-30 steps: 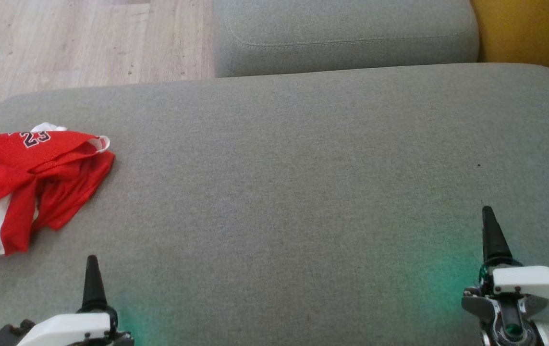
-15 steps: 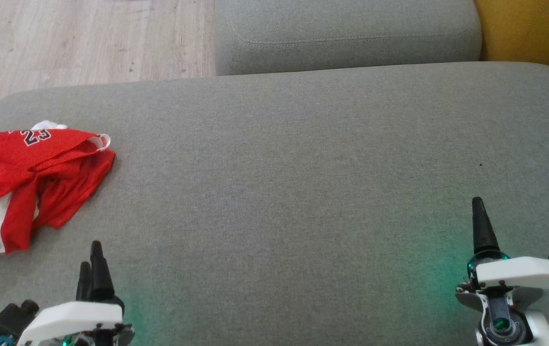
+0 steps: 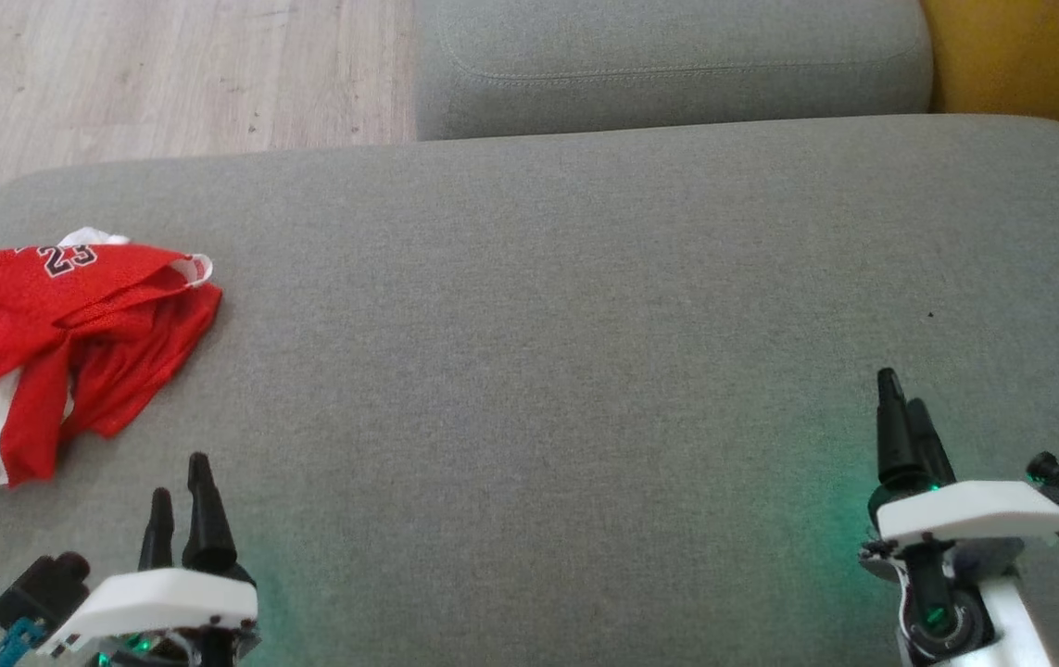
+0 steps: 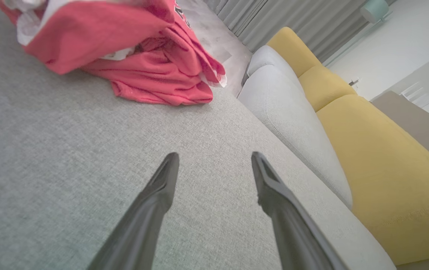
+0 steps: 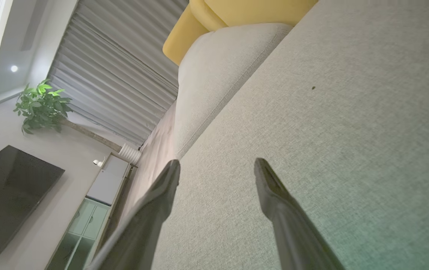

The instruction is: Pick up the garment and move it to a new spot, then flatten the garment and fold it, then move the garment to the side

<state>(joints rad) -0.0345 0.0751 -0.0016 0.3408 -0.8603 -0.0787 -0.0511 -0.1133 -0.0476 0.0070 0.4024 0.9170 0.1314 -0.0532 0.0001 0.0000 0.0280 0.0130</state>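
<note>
— Any writing you can read?
— A dark "23" (image 3: pixel 66 257) outlined in white, on the far end of the garment (image 3: pixel 94 333). Nothing else is legible.
— Where does it lie?
— Ahead of my left jaws and off to their left, near but not touching, and well apart from my right jaws. It rests bunched on the grey sofa seat (image 3: pixel 538 306).
— Which way does it run?
— The heap's long axis runs roughly away from my left jaws, with the number end farthest and a white-striped edge nearest. The head view's edge cuts off its left part.
— Material?
— Red mesh with white trim, in soft creased folds. The sofa seat is a coarse grey weave with rounded corners.
— Your jaws?
— Both pairs stand apart, holding nothing, their tapered dark fingers (image 3: pixel 203 509) over bare weave.
</note>
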